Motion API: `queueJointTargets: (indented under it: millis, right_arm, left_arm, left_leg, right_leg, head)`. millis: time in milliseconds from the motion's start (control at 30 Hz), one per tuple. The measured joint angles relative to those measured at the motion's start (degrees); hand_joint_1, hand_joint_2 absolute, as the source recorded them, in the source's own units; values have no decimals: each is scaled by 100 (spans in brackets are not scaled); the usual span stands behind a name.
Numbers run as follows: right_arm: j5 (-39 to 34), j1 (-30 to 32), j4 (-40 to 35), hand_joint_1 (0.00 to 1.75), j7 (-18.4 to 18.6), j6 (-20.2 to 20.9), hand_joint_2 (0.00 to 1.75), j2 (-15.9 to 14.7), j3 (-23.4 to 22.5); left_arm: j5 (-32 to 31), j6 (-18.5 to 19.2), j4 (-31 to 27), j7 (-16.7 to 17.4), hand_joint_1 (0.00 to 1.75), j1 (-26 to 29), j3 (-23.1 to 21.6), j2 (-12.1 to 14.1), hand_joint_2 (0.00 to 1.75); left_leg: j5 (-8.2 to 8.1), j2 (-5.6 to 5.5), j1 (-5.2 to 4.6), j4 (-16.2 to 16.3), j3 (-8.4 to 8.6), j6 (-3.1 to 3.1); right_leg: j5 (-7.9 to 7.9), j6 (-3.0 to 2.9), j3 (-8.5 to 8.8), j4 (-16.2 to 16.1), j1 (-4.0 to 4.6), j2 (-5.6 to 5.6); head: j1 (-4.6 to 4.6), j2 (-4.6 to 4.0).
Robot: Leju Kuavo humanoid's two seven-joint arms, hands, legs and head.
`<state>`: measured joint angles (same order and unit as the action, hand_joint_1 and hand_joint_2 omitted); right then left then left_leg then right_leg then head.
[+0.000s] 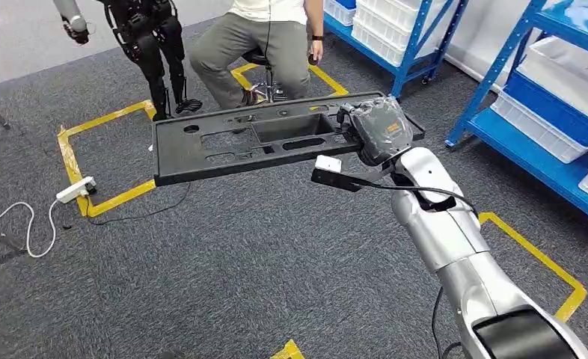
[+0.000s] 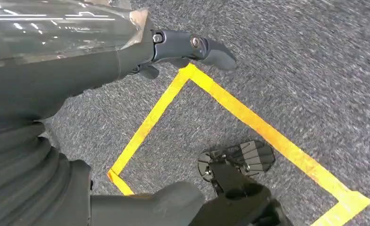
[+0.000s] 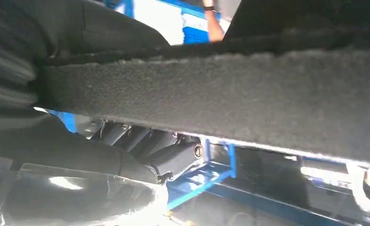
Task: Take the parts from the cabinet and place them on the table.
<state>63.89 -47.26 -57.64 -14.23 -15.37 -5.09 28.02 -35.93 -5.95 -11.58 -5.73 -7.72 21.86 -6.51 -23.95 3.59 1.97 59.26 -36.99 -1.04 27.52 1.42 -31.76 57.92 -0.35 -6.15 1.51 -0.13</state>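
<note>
The right hand (image 1: 381, 129) grips one end of a long, flat black plastic panel with cut-out openings (image 1: 261, 138), fingers (image 3: 173, 153) curled under its edge, holding it level in the air above the grey carpet floor (image 1: 239, 269) marked with yellow tape. The left hand (image 2: 126, 52) hangs over the carpet holding nothing, fingers (image 2: 206, 47) extended. A seated person (image 1: 265, 45) faces the panel, beside blue shelving with white bins (image 1: 560, 97).
</note>
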Motion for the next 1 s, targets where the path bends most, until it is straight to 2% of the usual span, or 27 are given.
queueJointTargets:
  millis: [67, 100, 133, 167, 200, 233, 267, 300, 333, 367, 400, 500, 533, 567, 600, 633, 667, 700, 733, 767, 800, 833, 867, 900, 933, 967, 1000]
  right_arm:
    - [0, 0, 0, 171, 0, -4, 175, 0, 2]
    - [-2, 18, -24, 171, -22, -6, 175, 22, 0]
    - [2, 28, -46, 171, -26, -13, 175, 9, -15]
    - [-2, 99, -46, 171, -46, -13, 175, -11, -24]
    - [0, 133, -46, 171, -46, -13, 175, -20, -28]
    - [4, 153, -46, 171, -44, -13, 175, -20, -28]
    - [15, 162, -46, 171, -48, -13, 175, -22, -28]
    - [33, 161, -46, 171, -48, -15, 175, -33, -37]
    - [48, 161, -63, 171, -48, -20, 175, -33, -50]
    - [59, 160, -76, 171, -39, -20, 175, -42, -63]
    - [61, 162, -81, 171, -37, -20, 175, -42, -68]
    - [90, 166, -92, 171, -33, -22, 175, -4, -66]
    - [96, 165, -94, 171, -33, -22, 175, -4, -72]
    - [107, 165, -94, 171, -33, -22, 175, 7, -79]
    - [109, 167, -94, 171, -33, -24, 175, 33, -81]
    - [109, 164, -94, 171, -35, -26, 175, 41, -83]
    - [112, 171, -92, 171, -35, -26, 175, 44, -85]
    - [116, 172, -94, 171, -35, -26, 175, 48, -85]
    - [129, 180, -92, 171, -35, -24, 175, 63, -83]
    - [138, 183, -92, 171, -35, -15, 175, 70, -83]
    - [140, 180, -92, 171, -37, -6, 175, 76, -79]
    - [140, 174, -92, 171, -42, -4, 175, 85, -79]
    - [140, 161, -92, 171, -42, 0, 175, 96, -79]
    - [140, 136, -92, 171, -41, 5, 175, 107, -79]
    - [140, 102, -90, 171, -42, 9, 175, 94, -87]
    - [142, 89, -85, 171, -44, 30, 175, 100, -81]
    - [142, 85, -83, 171, -44, 70, 175, 116, -72]
  left_arm:
    - [0, 0, 0, 0, 0, 0, 0, 0, 175]
    - [0, 0, 0, 9, 0, 0, 0, 15, 175]
    - [0, -7, 0, 20, 0, 17, 2, 33, 175]
    - [0, -7, 0, 20, 0, -1, 0, 28, 175]
    - [0, -2, 0, 20, 0, 0, 0, 26, 175]
    - [-9, -2, 0, 22, 0, 9, 0, 26, 175]
    - [-9, -2, 0, 24, 0, 18, 0, 24, 175]
    - [-20, 2, 0, 33, 0, 24, -2, 24, 175]
    - [-35, 4, 0, 37, 0, 24, -2, 20, 175]
    - [-66, 9, 0, 42, 0, 23, -4, 15, 175]
    - [-81, 28, 0, 53, 0, 19, -9, 7, 175]
    - [-114, 44, 4, 103, 0, 35, -13, 0, 175]
    - [-116, 42, 4, 107, 0, 36, -13, 13, 175]
    - [-116, 42, 4, 111, 0, 39, -13, 24, 175]
    - [-116, 42, 4, 111, 0, 33, -13, 20, 175]
    - [-116, 44, 4, 111, 0, 8, -13, 26, 175]
    - [-116, 44, 4, 114, 0, -7, -13, 39, 175]
    - [-116, 44, 4, 114, 0, -11, -13, 44, 175]
    - [-116, 44, 4, 118, 0, -8, -13, 42, 175]
    - [-116, 44, 7, 125, 0, -3, -13, 44, 175]
    - [-116, 44, 7, 131, 0, -3, -13, 50, 175]
    - [-116, 44, 7, 133, 0, -3, -13, 55, 175]
    - [-116, 44, 7, 133, 0, -4, -13, 59, 175]
    - [-116, 46, 7, 129, 0, -7, -13, 44, 175]
    - [-116, 50, 7, 120, 0, -14, -13, 42, 175]
    - [-112, 50, 7, 101, 0, -12, -13, 39, 175]
    - [-109, 50, 7, 85, 0, -5, -13, 37, 175]
  left_leg:
    - [-1, -4, -2, 0, 0, 3]
    - [29, -182, -94, -48, 8, 158]
    - [63, -295, -76, -88, 36, 272]
    - [55, -488, -110, -87, 33, 329]
    - [55, -586, -130, -87, 35, 335]
    - [57, -681, -152, -85, 36, 339]
    - [58, -773, -172, -85, 37, 340]
    - [60, -858, -183, -84, 42, 342]
    - [60, -936, -185, -82, 47, 341]
    - [62, -999, -178, -83, 43, 338]
    - [54, -1058, -215, -65, 32, 321]
    - [89, -1212, -165, -103, -1, 245]
    - [83, -1272, -192, -102, -14, 210]
    - [14, -1041, -207, -20, -33, 210]
    - [-153, -724, -221, 207, -135, 172]
    - [-365, -548, -204, 607, -336, 132]
    - [-565, -460, -172, 1065, -576, 99]
    - [-701, -433, -153, 1430, -778, 74]
    - [-722, -420, -129, 1633, -903, 48]
    - [-603, -397, -101, 1542, -875, 22]
    - [-413, -361, -76, 1236, -727, 3]
    - [-189, -290, -62, 763, -466, -8]
    - [-8, -138, -56, 291, -185, -12]
    - [16, 172, -75, -38, 25, -10]
    - [32, 83, -99, -83, 29, 61]
    - [31, 8, -114, -78, 16, 116]
    - [29, -62, -142, -79, 2, 153]
  right_leg:
    - [0, 3, 1, -1, 2, -3]
    - [14, 140, 77, -47, 3, -180]
    - [227, 124, -144, 335, -69, 385]
    - [664, 58, -798, 1579, -70, 558]
    - [704, 75, -998, 1883, -34, 587]
    - [628, 92, -1051, 1871, -19, 602]
    - [462, 115, -969, 1592, -11, 614]
    - [240, 131, -782, 1131, 16, 652]
    - [-2, 130, -550, 582, 25, 760]
    - [-184, 106, -356, 119, 35, 1019]
    - [-216, 26, -289, 58, 57, 1104]
    - [-225, -75, -266, 50, 92, 914]
    - [-262, -131, -232, -32, 20, 841]
    - [-285, -162, -185, -83, 5, 766]
    - [-274, -218, -158, -109, -2, 712]
    - [-273, -242, -151, -109, 16, 650]
    - [-260, -260, -141, -109, 29, 574]
    - [-251, -271, -144, -108, 31, 496]
    - [-245, -277, -144, -107, 30, 424]
    - [-241, -278, -144, -107, 26, 350]
    - [-225, -263, -143, -105, 24, 286]
    - [-215, -251, -132, -104, 22, 225]
    - [-194, -218, -117, -98, 21, 171]
    - [-168, -180, -110, -87, 54, 127]
    - [-132, -131, -124, -42, 120, 83]
    - [-127, -107, -108, -57, 109, 11]
    - [-117, -86, -80, -63, 114, -48]
  head:
    - [-4, 0]
    - [0, 0]
    - [-24, 0]
    - [-37, 0]
    - [-39, 0]
    - [-37, 0]
    - [-39, 0]
    - [-39, 0]
    - [-33, 0]
    - [-42, 0]
    - [-28, 0]
    - [-41, 0]
    - [-37, 0]
    - [-33, 0]
    - [17, 0]
    - [2, 0]
    - [13, 0]
    - [0, 0]
    - [15, 0]
    - [5, 0]
    - [15, 0]
    - [7, 0]
    - [9, 0]
    - [22, 0]
    - [9, 0]
    - [-37, 0]
    - [-46, 0]
